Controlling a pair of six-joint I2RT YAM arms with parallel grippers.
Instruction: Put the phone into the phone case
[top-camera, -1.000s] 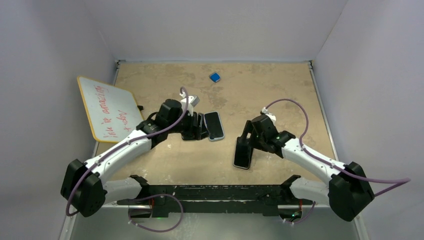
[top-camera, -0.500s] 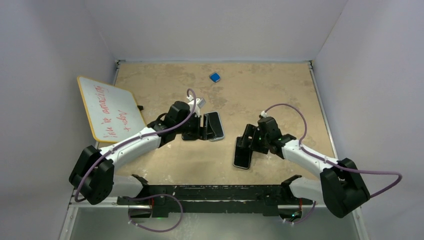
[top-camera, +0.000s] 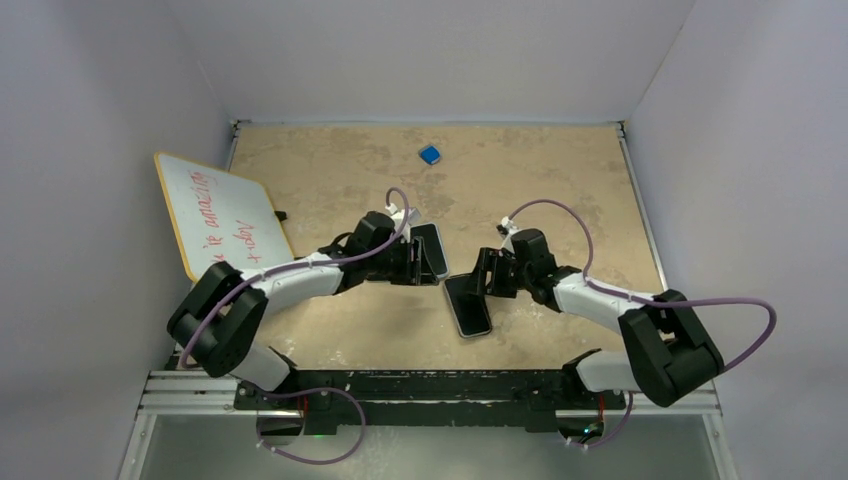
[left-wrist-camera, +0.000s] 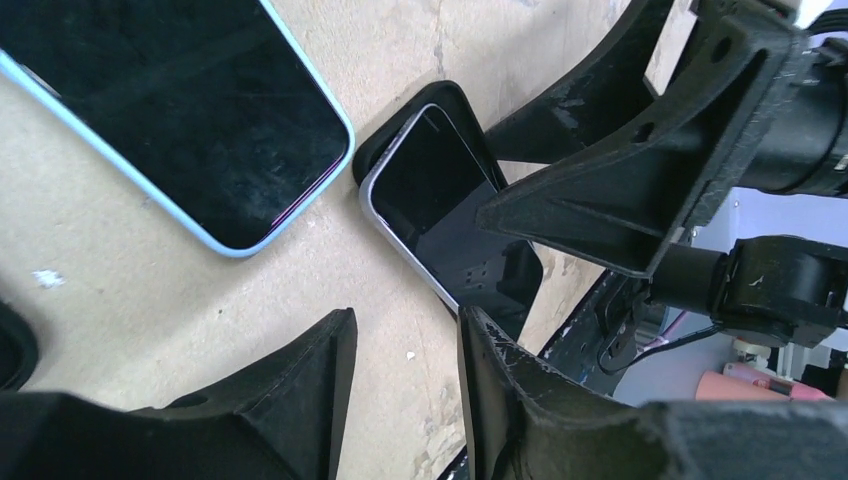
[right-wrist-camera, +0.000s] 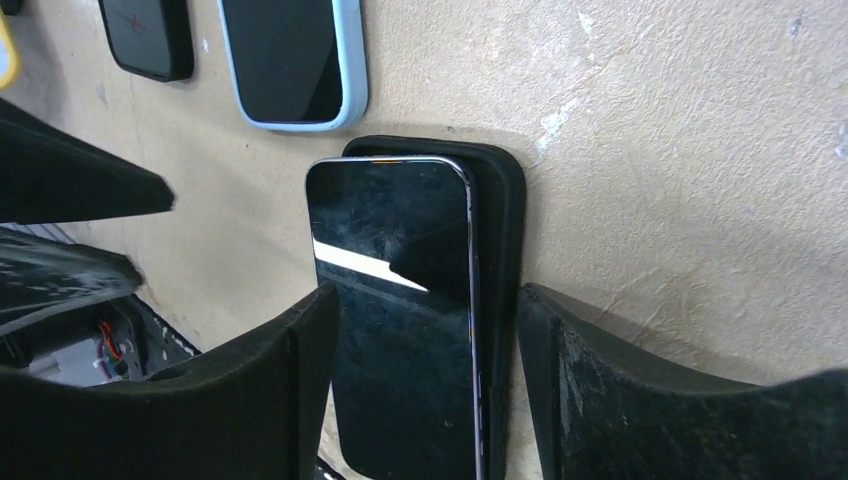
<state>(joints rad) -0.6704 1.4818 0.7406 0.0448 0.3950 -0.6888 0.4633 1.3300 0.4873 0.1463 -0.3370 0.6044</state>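
Tan desk, walled in white on three sides. Near its middle, toward the near edge, the phone (right-wrist-camera: 400, 330) lies screen up on the black case (right-wrist-camera: 497, 300), but it is not pressed in. It sits shifted to one side, so the case's rim shows along one long edge and round the far end.

My right claw (right-wrist-camera: 425, 300) stands astride both, one finger at each long edge, jaws fairly wide. I cannot tell whether they press yet. I judge this stance is meant to square the phone over the case before it is pushed home. My left claw (left-wrist-camera: 405, 325) hovers low just beside them, jaws narrow and empty, probably ready to steady the case.

Just beyond lies a second phone (left-wrist-camera: 180, 110), rimmed pale blue, apart from the black case. Further out, a whiteboard (top-camera: 215, 215) lies at the desk's left edge and a small blue block (top-camera: 430, 154) sits near the far edge.

Both wrist views show the offset; from above, phone and case merge into one dark slab. Only the top view shows the whiteboard and block. The left wrist view shows the gap between the two phones.
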